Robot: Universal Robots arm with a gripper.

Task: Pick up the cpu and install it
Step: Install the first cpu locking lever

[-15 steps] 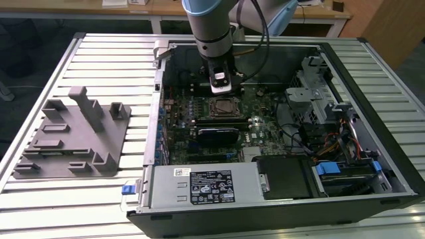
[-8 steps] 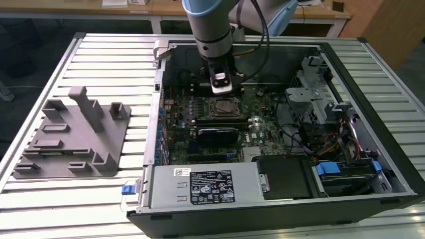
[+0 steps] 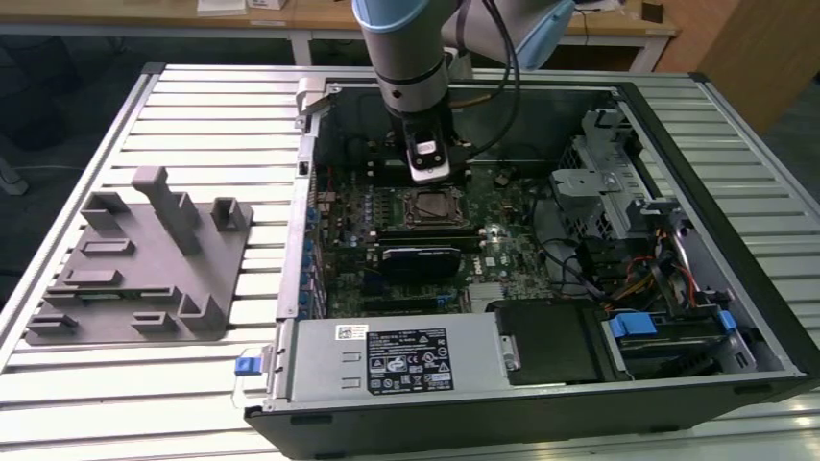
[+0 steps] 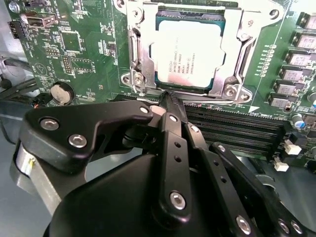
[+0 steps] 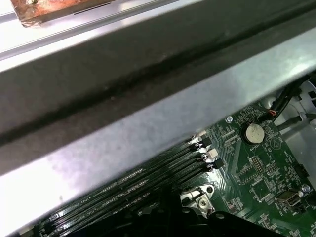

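Although the task calls for picking up the cpu (image 4: 187, 52), the chip already lies flat in the motherboard socket (image 4: 140, 74), its silver top facing up and the metal frame surrounding it on all sides. In the second wrist view the gripper (image 4: 170, 101) stands just beside the socket's near edge, the fingers (image 4: 174, 116) drawn together to a point with nothing held between them. The cpu lies directly ahead of the fingertips, beyond the frame edge, close but apart from them; being near square, it presents no marked long axis. The memory slots (image 4: 232, 131) run alongside the fingers, parallel to that socket edge. In the exterior view the arm (image 3: 407, 58) reaches down into the open computer case (image 3: 717, 317), which rests on the slatted worktop (image 3: 192, 106), with a grey tray (image 3: 134, 264) well apart.
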